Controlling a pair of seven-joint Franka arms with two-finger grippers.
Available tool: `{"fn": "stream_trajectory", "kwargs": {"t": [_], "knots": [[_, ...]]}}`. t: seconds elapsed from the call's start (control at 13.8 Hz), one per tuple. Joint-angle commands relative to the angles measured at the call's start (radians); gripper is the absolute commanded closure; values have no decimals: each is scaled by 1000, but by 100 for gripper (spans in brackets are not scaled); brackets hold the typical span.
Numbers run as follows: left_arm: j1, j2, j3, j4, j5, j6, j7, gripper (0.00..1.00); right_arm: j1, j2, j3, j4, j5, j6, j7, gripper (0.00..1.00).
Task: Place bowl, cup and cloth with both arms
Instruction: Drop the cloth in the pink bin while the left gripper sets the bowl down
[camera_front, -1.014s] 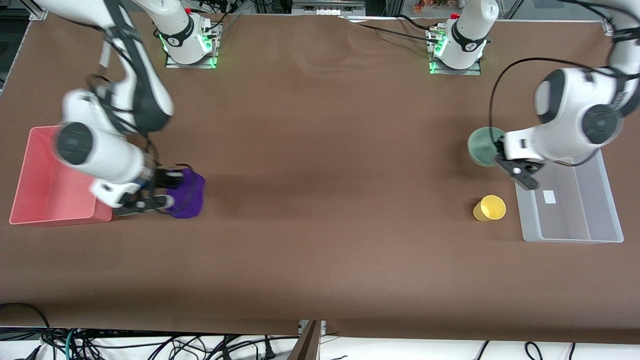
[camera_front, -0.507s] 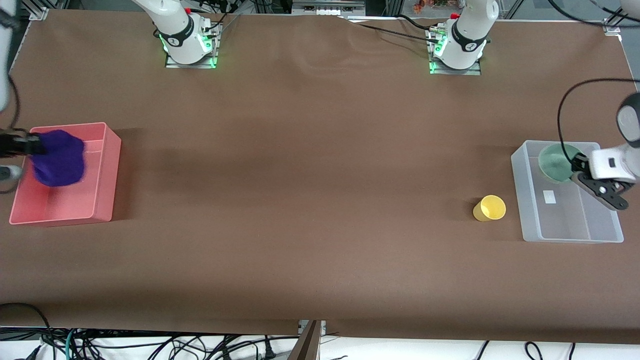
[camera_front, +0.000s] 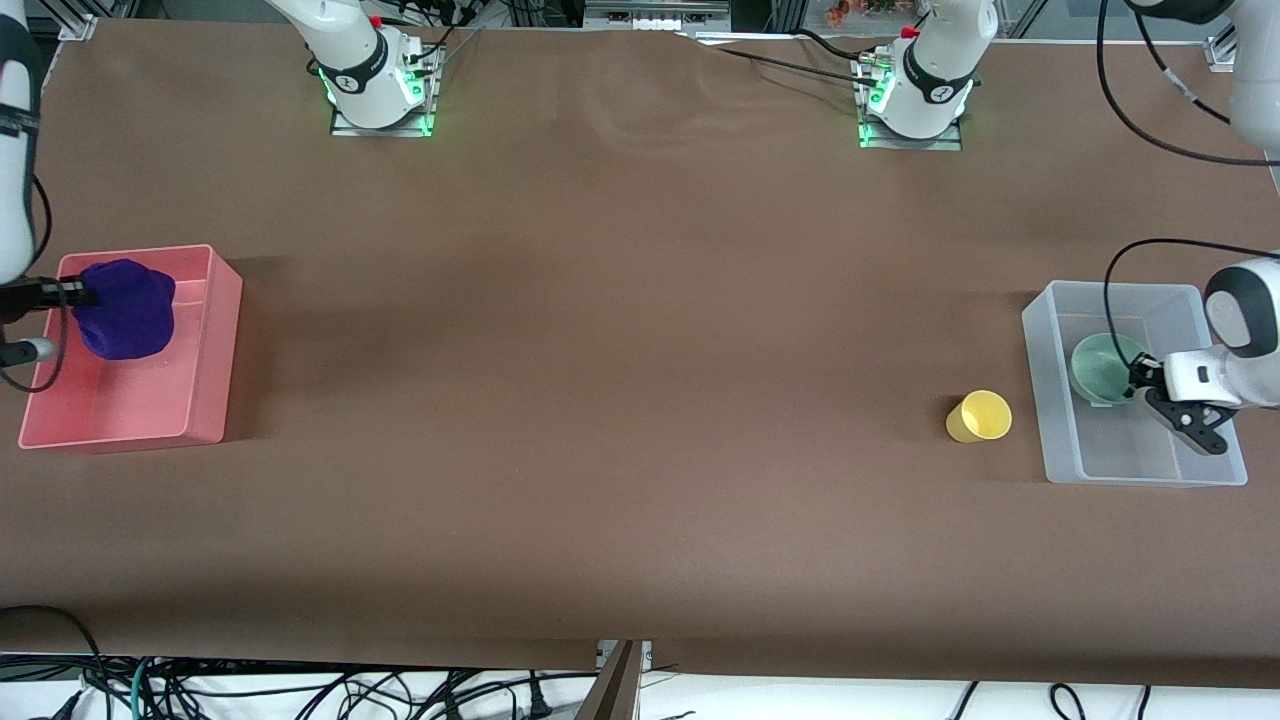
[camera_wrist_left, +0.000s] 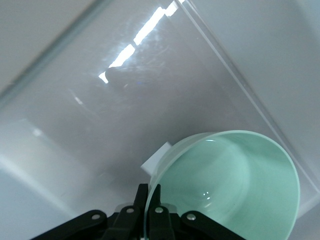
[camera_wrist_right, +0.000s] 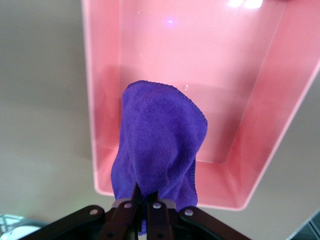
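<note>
Left gripper (camera_front: 1137, 385): over the clear bin (camera_front: 1060, 440), fingers pinched on the bowl's rim, as the left wrist view (camera_wrist_left: 148, 194) shows.
Bowl (camera_front: 1103, 367): pale green, tilted, held low inside the clear bin; in the left wrist view (camera_wrist_left: 230, 185) its open mouth faces the camera with the bin's floor and a white label beneath it. Whether it touches the floor cannot be told.
Change, left side: half a second ago the bowl hung over the bin's end farthest from the front camera; it now sits lower and closer to the bin's middle.
Cup (camera_front: 979, 416): yellow, on the table just beside the clear bin, toward the right arm's end; unmoved.
Right gripper (camera_front: 70, 300): over the pink bin (camera_front: 215, 330), fingers clamped on the top of the cloth (camera_wrist_right: 147, 197).
Cloth (camera_front: 124, 309): purple, hanging bunched from the right gripper over the pink bin; the right wrist view (camera_wrist_right: 157, 145) shows it draped above the bin's floor.
Change, right side: the cloth has barely shifted, only a touch toward the bin's end farthest from the front camera.
</note>
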Motion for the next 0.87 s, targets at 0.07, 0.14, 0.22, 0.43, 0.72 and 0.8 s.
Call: {"fn": "stream_trajectory", "kwargs": {"t": [0.07,0.14,0.22,0.43,0.72,0.8], "knots": [[7,0,-15,42,-16,-15,26,0,-20,8,3,-81,24,142,-34,100],[2,-31,-21,46,-13,-27,24,0,-20,25,3,-81,62,153,-34,100],[-4,-64,-22,48,-10,-50,21,0,-23,33,2,-78,86,153,-34,58],[-80,-160,-24,111,-10,-205,14,0,-20,-1,3,-26,91,124,-26,0],[-249,-134,-21,253,-8,-334,12,0,-12,-83,110,128,70,-66,62,0],[-290,-111,-21,254,-11,-328,10,0,-11,-105,147,158,70,-115,148,0]]}}
